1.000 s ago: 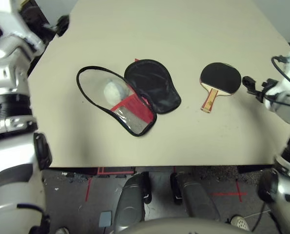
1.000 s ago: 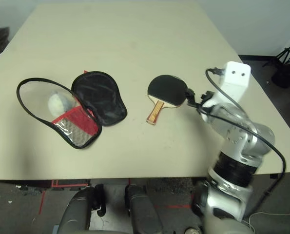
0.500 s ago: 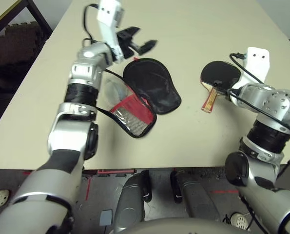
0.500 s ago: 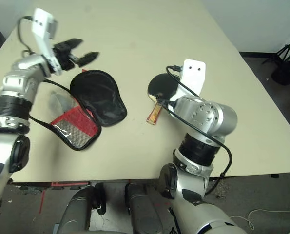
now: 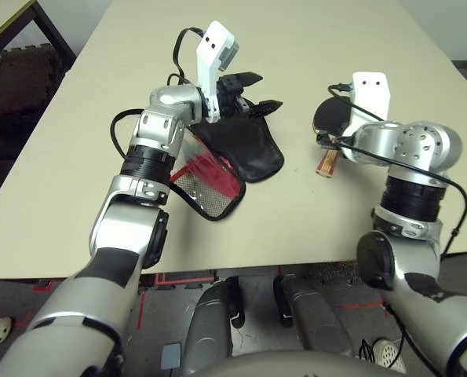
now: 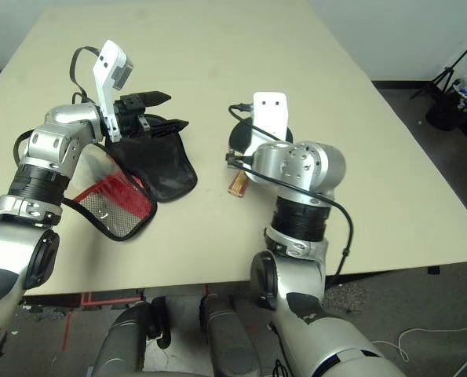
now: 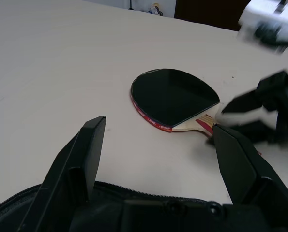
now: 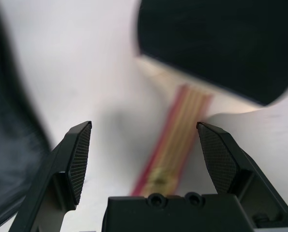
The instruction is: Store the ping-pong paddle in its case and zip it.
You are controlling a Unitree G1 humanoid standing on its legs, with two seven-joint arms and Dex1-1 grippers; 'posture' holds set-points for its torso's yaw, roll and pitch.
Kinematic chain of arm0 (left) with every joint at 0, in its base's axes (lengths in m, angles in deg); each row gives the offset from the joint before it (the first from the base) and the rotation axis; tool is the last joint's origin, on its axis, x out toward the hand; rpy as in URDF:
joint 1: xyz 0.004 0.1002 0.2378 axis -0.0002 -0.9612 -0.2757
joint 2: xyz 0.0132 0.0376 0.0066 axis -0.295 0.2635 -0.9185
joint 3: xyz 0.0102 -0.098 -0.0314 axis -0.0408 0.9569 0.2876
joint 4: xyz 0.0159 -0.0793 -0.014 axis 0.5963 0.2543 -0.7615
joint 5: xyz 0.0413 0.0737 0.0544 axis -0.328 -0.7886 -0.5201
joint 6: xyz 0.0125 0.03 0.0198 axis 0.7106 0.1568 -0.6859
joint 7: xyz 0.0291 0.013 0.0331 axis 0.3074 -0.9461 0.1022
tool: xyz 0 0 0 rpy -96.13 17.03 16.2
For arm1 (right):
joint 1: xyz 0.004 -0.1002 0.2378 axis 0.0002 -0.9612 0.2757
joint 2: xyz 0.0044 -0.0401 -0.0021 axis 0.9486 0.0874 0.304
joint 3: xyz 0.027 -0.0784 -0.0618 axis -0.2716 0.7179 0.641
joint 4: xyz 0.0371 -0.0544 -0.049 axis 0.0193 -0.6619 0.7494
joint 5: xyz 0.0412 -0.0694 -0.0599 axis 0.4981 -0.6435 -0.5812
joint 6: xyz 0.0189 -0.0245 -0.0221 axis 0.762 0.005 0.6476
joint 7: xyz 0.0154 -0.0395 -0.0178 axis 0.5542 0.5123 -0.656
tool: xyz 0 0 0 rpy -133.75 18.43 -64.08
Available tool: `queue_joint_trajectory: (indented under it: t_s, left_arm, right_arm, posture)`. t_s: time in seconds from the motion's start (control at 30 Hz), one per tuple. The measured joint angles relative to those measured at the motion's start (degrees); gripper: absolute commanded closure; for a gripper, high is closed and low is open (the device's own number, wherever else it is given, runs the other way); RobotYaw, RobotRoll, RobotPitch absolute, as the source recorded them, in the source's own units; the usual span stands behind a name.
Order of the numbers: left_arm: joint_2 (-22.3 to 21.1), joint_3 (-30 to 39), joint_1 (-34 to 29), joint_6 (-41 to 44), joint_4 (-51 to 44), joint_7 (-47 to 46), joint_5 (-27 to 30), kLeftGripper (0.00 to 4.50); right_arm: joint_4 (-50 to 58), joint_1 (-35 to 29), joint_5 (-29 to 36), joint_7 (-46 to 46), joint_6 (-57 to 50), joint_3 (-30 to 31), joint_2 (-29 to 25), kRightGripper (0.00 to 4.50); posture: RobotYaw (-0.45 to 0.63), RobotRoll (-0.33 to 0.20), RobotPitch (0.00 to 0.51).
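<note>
- Evidently, only reaching is under way: the paddle [image 7: 173, 99] lies flat on the table [image 5: 311, 224], its handle [image 8: 175, 140] between the right gripper's [image 8: 144, 124] spread, empty fingers.
- The left gripper's [image 7: 160, 123] fingers are parted, holding nothing, above the case [image 5: 209, 192].
- Lifting, inserting and zipping all seem left.
</note>
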Motion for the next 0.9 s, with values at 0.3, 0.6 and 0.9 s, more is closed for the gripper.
queue_joint_trajectory:
  t_s: [0.3, 0.6, 0.9]
  left_arm:
    - [0.06, 0.62, -1.15, 1.7, -3.38, -1.22, 0.16, 0.0]
    - [0.36, 1.29, -1.76, 2.26, -4.38, -2.25, 0.3, 0.0]
    - [0.0, 1.64, -2.01, 3.33, -6.61, -2.87, 0.35, 0.0]
  right_arm:
    - [-1.65, 0.18, -0.18, -2.24, -0.01, -0.71, -2.63, 0.03]
    - [-3.37, -1.59, -2.66, -2.27, -0.02, -0.91, -1.32, 0.03]
    - [-5.91, -0.55, -8.75, 2.4, -0.02, 1.17, -1.22, 1.8]
  posture:
    - [-0.3, 0.0, 0.163]
    - [-0.28, 0.0, 0.163]
    - [-0.24, 0.0, 0.167]
